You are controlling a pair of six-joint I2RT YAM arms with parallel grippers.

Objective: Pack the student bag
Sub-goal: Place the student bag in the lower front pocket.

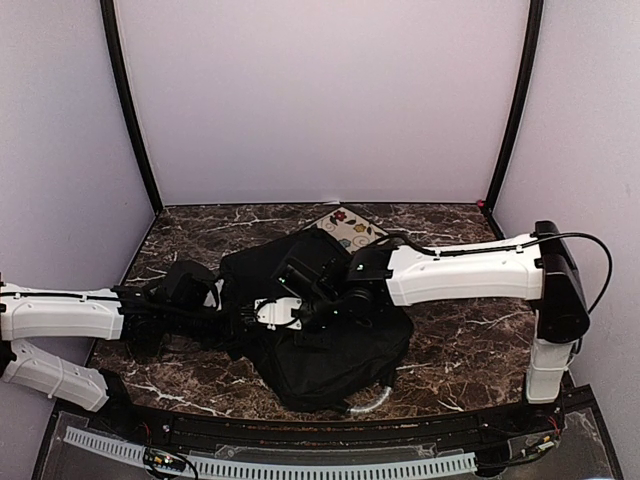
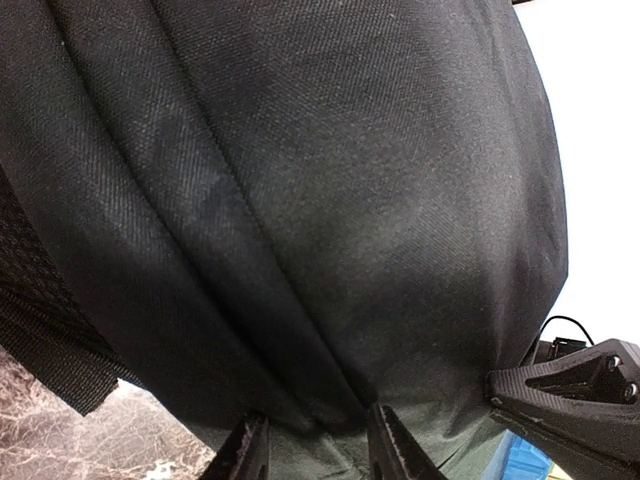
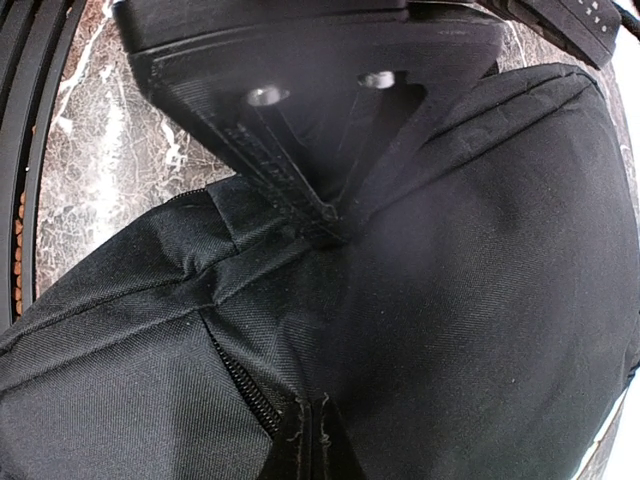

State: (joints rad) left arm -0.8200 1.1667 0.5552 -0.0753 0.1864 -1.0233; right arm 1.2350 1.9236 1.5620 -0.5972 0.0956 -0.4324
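Student bag (image 1: 320, 345) lies slumped in the middle of the table (image 1: 470, 350). On it, the left pincer (image 2: 320, 450) pinches a fold of cloth; the right pincer (image 3: 310, 440) is pressed together on a thin tuck beside the zipper (image 3: 245, 385). Both holds look shallow: pulling apart could slip the cloth free, or drag the limp bag across the table instead of opening it. If the right has cloth rather than the pull tab, the zipper won't run.

Flowered sheet (image 1: 347, 228) half beneath the student bag (image 1: 320, 350); roots of the left gripper (image 2: 318, 415) beyond the wrist view's bottom edge.
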